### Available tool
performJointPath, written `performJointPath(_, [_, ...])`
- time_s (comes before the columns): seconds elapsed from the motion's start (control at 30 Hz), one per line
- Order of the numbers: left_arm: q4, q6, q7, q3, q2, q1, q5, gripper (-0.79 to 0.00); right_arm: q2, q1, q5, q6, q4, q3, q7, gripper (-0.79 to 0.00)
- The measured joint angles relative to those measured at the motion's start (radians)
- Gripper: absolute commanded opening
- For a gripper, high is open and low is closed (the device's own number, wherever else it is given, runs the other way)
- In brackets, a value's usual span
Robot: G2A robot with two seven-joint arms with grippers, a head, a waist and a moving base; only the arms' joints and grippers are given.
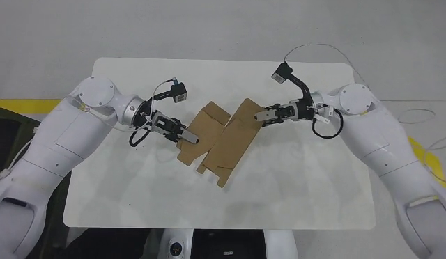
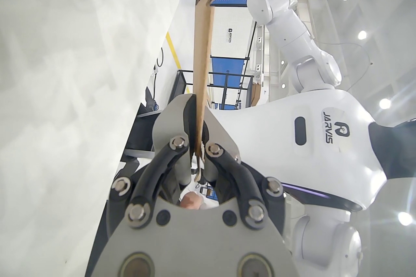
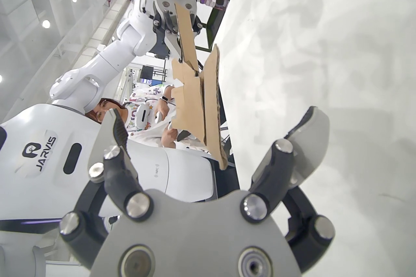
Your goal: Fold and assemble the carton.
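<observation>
Pinching the carton (image 1: 219, 137), left gripper (image 2: 197, 116) clamps; right gripper (image 1: 258, 117) gapes.

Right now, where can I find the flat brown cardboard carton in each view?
Top view: the flat brown cardboard carton is at the picture's centre, between both claws.
Left wrist view: it rises edge-on out of the shut left claw.
Right wrist view: it stands beyond the open right claw.
Shared landmark: the left claw gripping its end.

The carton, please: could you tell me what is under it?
White table shows around the carton, whose edge the left gripper grips. The patch right beneath it is covered from above; whether anything lies there cannot be told.
</observation>
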Motion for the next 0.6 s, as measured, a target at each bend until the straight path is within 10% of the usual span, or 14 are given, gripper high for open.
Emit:
performJointPath(0.27, [0.010,-0.023,0.000,0.084,0.017,-0.047,-0.067,-0.785,0.007,0.009,0.023,-0.018,-0.005,-0.039,-0.018,-0.428])
performJointPath(0.6, [0.024,-0.048,0.000,0.164,0.031,-0.092,-0.126,-0.785,0.010,0.025,0.063,-0.009,-0.033,-0.088,-0.009,-0.493])
